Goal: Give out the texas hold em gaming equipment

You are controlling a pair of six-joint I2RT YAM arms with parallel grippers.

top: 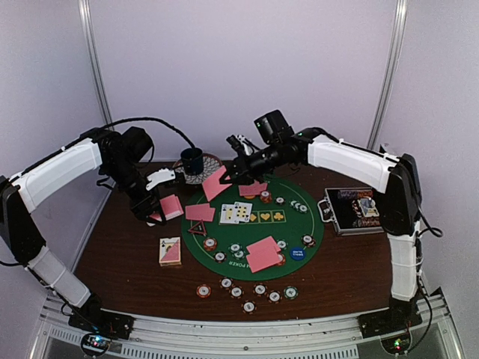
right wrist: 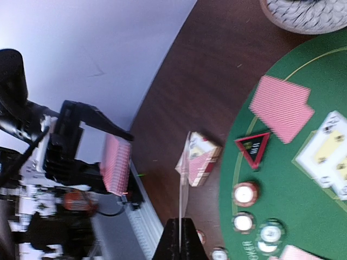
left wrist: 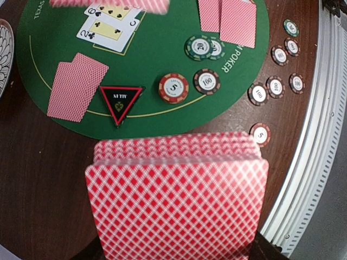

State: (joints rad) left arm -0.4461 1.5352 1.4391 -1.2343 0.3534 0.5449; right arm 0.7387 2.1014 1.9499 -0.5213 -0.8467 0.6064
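My left gripper (top: 159, 214) is shut on a deck of pink-backed cards (left wrist: 176, 200), held above the table left of the green mat (top: 314, 224); the deck hides its fingers in the left wrist view. My right gripper (right wrist: 180, 241) is shut on a single pink-backed card (top: 216, 183), seen edge-on (right wrist: 183, 184), above the mat's far left edge. On the mat lie face-down card pairs (left wrist: 77, 86) (top: 263, 253), two face-up cards (top: 236, 212), the red-edged black triangle marker (left wrist: 121, 101), striped chips (left wrist: 173, 88) and a blue disc (top: 298, 253). Several more chips (top: 248, 290) lie in front of the mat.
A card box (top: 170, 252) lies on the brown table left of the mat. A blue cup on a patterned saucer (top: 193, 161) stands behind the mat. The open black case (top: 352, 210) sits at the right. A metal rail (left wrist: 320, 135) runs along the near edge.
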